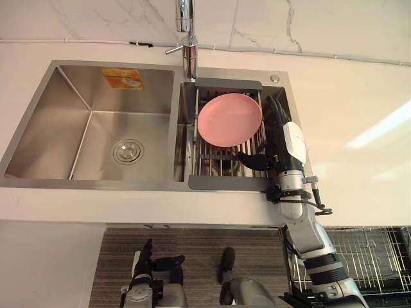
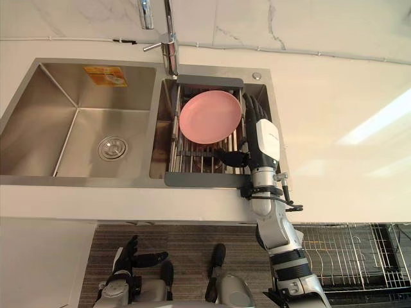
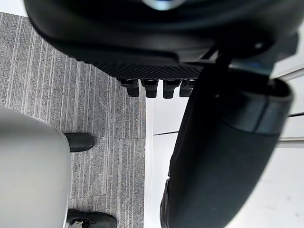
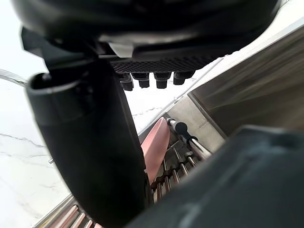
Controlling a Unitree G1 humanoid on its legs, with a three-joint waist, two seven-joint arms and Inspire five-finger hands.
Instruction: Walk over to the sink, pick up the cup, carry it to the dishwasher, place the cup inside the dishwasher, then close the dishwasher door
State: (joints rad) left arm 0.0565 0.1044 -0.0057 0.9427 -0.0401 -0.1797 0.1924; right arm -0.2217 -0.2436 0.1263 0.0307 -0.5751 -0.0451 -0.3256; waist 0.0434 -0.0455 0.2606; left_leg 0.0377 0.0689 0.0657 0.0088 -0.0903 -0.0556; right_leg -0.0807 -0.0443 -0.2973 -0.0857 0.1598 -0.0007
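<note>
Note left hand (image 1: 149, 260) low, fingers relaxed. In sink (image 1: 77, 128), find rack (image 1: 228, 183) holding plate (image 1: 229, 119); cup position: cannot tell. Note right hand (image 1: 290, 144) beside plate, fingers straight, thumb spread, gripping nothing. Treat pickup onward as pending. See dishwasher (image 1: 376, 256) open.

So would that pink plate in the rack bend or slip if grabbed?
Likely stiff: the pink plate holds a clean round shape. Its smooth face looks slippery. Propped tilted in the rack, it may tip if the right hand nudges it.

The counter (image 1: 359, 96) holds a sink (image 1: 90, 138), whose rack (image 1: 225, 183) bears a pink plate (image 1: 229, 119), apparently tilted.
</note>
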